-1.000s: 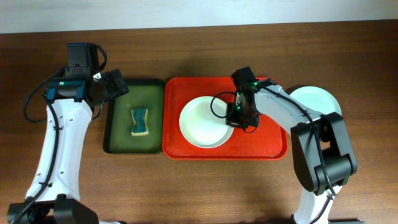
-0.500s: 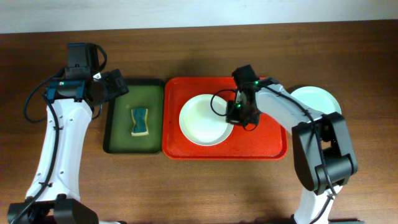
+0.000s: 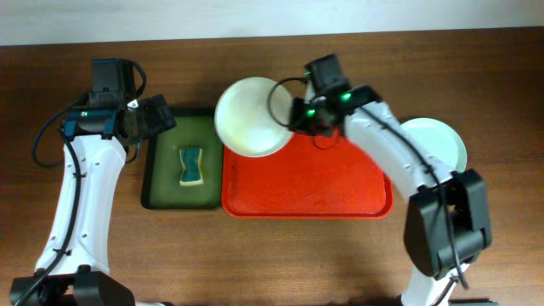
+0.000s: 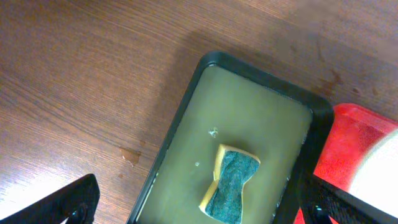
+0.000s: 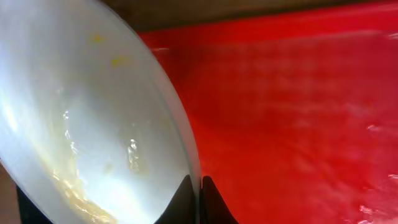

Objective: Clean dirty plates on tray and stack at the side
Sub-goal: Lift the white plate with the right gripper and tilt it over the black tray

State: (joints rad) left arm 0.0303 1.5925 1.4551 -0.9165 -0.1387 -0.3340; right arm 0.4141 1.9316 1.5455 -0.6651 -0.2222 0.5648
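Observation:
My right gripper [image 3: 295, 115] is shut on the rim of the white plate [image 3: 249, 116] and holds it tilted above the back left corner of the red tray [image 3: 323, 183]. In the right wrist view the fingertips [image 5: 199, 200] pinch the plate's edge [image 5: 81, 124], which has small yellow smears, over the red tray [image 5: 298, 112]. A pale plate [image 3: 438, 140] lies on the table right of the tray. My left gripper [image 3: 161, 116] is open and empty above the dark green tray's back left; in its wrist view the gripper [image 4: 202, 211] has its jaws wide apart.
The dark green tray [image 3: 161, 183] sits left of the red tray and holds a yellow and teal sponge [image 3: 193, 166]. The sponge [image 4: 231, 185] lies in the green tray [image 4: 249, 106] in the left wrist view. The red tray's floor is bare.
My right gripper has lifted the white plate off the red tray's floor and carried it back and to the left, tilted. The left arm has not moved.

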